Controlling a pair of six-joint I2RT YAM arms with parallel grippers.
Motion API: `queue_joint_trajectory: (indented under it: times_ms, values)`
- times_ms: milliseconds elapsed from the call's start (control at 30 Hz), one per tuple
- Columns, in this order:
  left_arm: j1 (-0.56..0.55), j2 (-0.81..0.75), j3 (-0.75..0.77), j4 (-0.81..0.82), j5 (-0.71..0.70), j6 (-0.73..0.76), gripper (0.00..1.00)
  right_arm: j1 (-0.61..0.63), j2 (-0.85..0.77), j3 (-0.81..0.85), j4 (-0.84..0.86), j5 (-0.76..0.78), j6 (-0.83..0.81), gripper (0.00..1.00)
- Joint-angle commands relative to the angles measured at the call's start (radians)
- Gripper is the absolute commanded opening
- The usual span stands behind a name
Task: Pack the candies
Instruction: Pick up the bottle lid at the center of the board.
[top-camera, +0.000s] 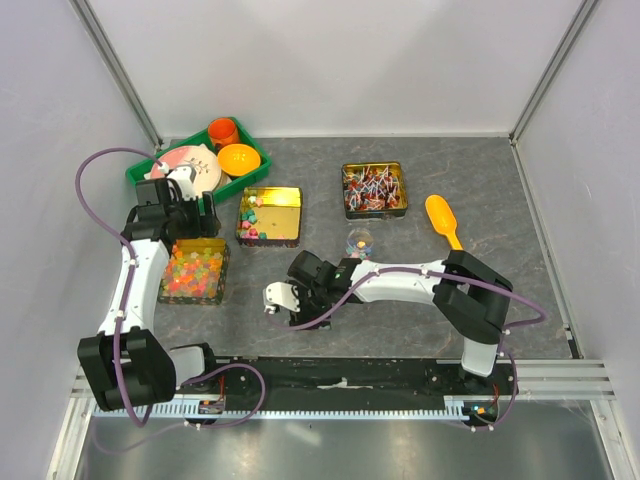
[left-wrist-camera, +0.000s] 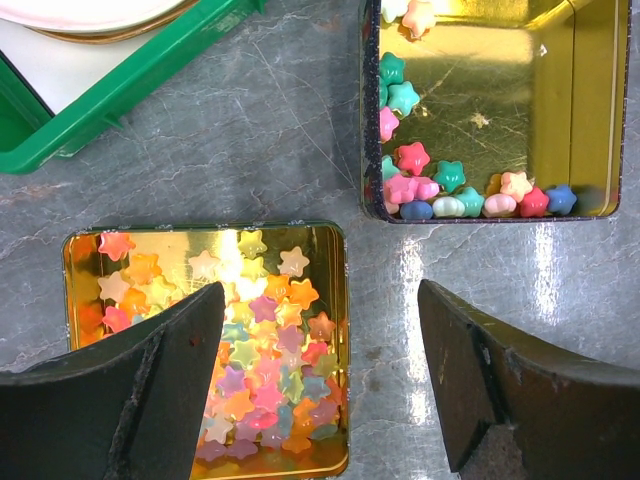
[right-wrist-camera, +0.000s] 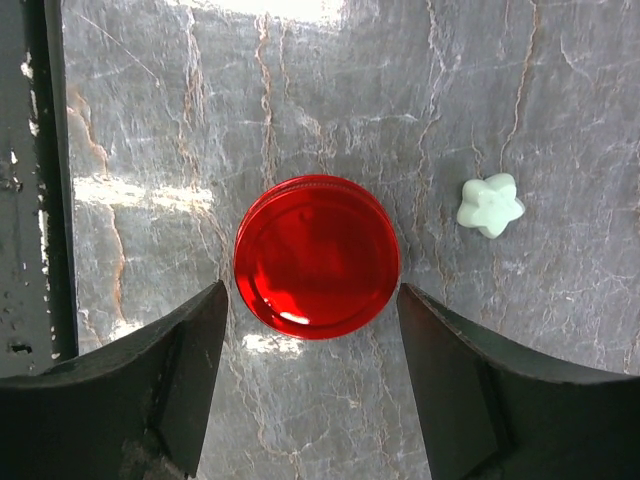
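Observation:
The candies (left-wrist-camera: 450, 190) are puffy pastel stars lying along the near wall of a gold tin (top-camera: 268, 215); that tin's wall (left-wrist-camera: 610, 110) shows at the upper right of the left wrist view. One pale green candy (right-wrist-camera: 490, 205) lies loose on the table beside a round red lid (right-wrist-camera: 316, 256). My right gripper (right-wrist-camera: 312, 290) is open, and its fingertips flank the lid's near half. In the top view it (top-camera: 277, 300) hides the lid. My left gripper (left-wrist-camera: 320, 285) is open and empty over the table, between the two tins. A small clear jar (top-camera: 358, 240) stands mid-table.
A second tin (left-wrist-camera: 340, 330) of translucent orange, pink and yellow stars sits under my left finger. A green tray (top-camera: 140, 172) at the back left holds a plate, an orange cup and a bowl. A tin of lollipops (top-camera: 374, 188) and an orange scoop (top-camera: 442, 218) lie at the back right.

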Motion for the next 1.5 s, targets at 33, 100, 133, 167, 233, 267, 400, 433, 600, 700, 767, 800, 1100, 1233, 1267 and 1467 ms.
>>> queue_joint_trajectory:
  times_ms: [33, 100, 133, 167, 233, 267, 400, 433, 600, 700, 767, 800, 1100, 1233, 1267, 1467]
  values:
    - [0.012, -0.016, -0.003, 0.037, 0.041, -0.011, 0.84, 0.016, 0.013, 0.032, 0.050, -0.001, 0.022, 0.77]
    - [0.015, -0.015, -0.005, 0.037, 0.044, -0.011, 0.83, 0.019, 0.016, 0.032, 0.051, -0.001, 0.022, 0.76]
    - [0.015, -0.015, -0.005, 0.035, 0.047, -0.011, 0.84, 0.022, 0.016, 0.032, 0.051, -0.003, 0.021, 0.76]
    - [0.017, -0.015, -0.005, 0.035, 0.049, -0.011, 0.83, 0.022, 0.016, 0.030, 0.051, -0.009, 0.018, 0.76]
    - [0.018, -0.013, -0.005, 0.037, 0.050, -0.012, 0.83, 0.028, 0.018, 0.029, 0.048, -0.012, 0.013, 0.75]
    - [0.020, -0.011, -0.005, 0.035, 0.052, -0.012, 0.83, 0.029, 0.019, 0.029, 0.048, -0.010, 0.012, 0.75]
    - [0.021, -0.010, -0.005, 0.037, 0.055, -0.012, 0.83, 0.034, 0.028, 0.032, 0.048, -0.012, 0.012, 0.75]
    - [0.021, -0.011, -0.005, 0.035, 0.056, -0.014, 0.83, 0.036, 0.031, 0.033, 0.050, -0.007, 0.013, 0.75]
    - [0.026, -0.010, -0.006, 0.037, 0.062, -0.014, 0.83, 0.037, 0.039, 0.036, 0.051, -0.001, 0.018, 0.76]
    - [0.026, -0.008, -0.006, 0.035, 0.064, -0.014, 0.83, 0.037, 0.036, 0.035, 0.051, -0.003, 0.015, 0.73]
    - [0.029, -0.007, -0.006, 0.035, 0.065, -0.012, 0.83, 0.039, 0.033, 0.035, 0.050, -0.010, 0.015, 0.65]
    - [0.029, -0.008, -0.006, 0.035, 0.065, -0.012, 0.83, 0.037, 0.033, 0.035, 0.050, -0.012, 0.013, 0.61]
    - [0.027, -0.002, 0.004, 0.029, 0.143, 0.013, 0.83, 0.033, -0.079, 0.093, -0.062, 0.033, -0.024, 0.54]
    - [-0.011, 0.007, 0.013, 0.034, 0.232, 0.075, 0.83, -0.015, -0.246, 0.147, -0.175, 0.063, -0.067, 0.54]
    - [-0.026, 0.008, 0.009, 0.052, 0.245, 0.108, 0.83, -0.059, -0.277, 0.153, -0.182, 0.069, -0.067, 0.54]
    - [-0.256, 0.016, -0.069, 0.170, 0.256, 0.269, 0.84, -0.258, -0.490, 0.158, -0.197, 0.091, -0.070, 0.54]
